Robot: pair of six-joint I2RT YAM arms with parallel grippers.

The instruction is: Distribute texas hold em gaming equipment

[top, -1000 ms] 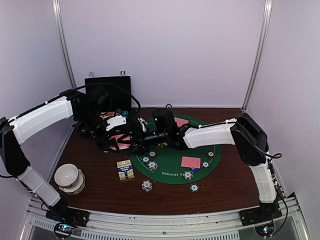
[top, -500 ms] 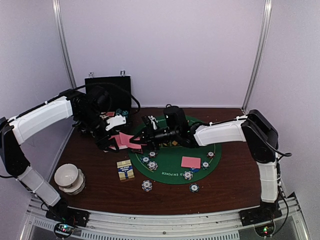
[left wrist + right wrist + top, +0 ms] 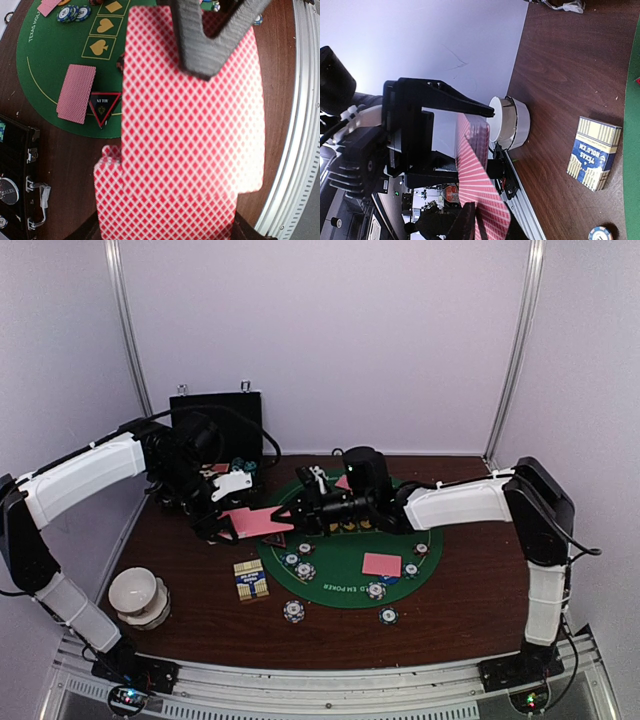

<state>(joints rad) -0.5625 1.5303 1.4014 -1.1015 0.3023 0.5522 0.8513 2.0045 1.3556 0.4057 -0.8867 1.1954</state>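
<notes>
My left gripper (image 3: 222,517) is shut on a deck of pink-backed playing cards (image 3: 237,524) just off the left edge of the green mat (image 3: 340,578). In the left wrist view the deck (image 3: 150,210) fills the bottom between my jaws. The top card (image 3: 190,115) is slid out ahead of the deck. My right gripper (image 3: 288,514) is shut on that card (image 3: 264,522), with one of its fingers (image 3: 205,40) lying over it. The right wrist view shows the card (image 3: 485,200) pinched at a slant. Three cards (image 3: 381,564) lie on the mat, and a red triangle marker (image 3: 104,106) rests at its edge.
Striped chips (image 3: 293,611) ring the mat's near edge. A blue-and-yellow card box (image 3: 251,580) lies left of the mat. A white bowl (image 3: 137,595) stands at the near left. The black case (image 3: 215,420) stands at the back left, behind my left arm.
My right gripper has closed on the deck's top card and drawn it to the right, off the deck. My left gripper has stayed put with the deck.
</notes>
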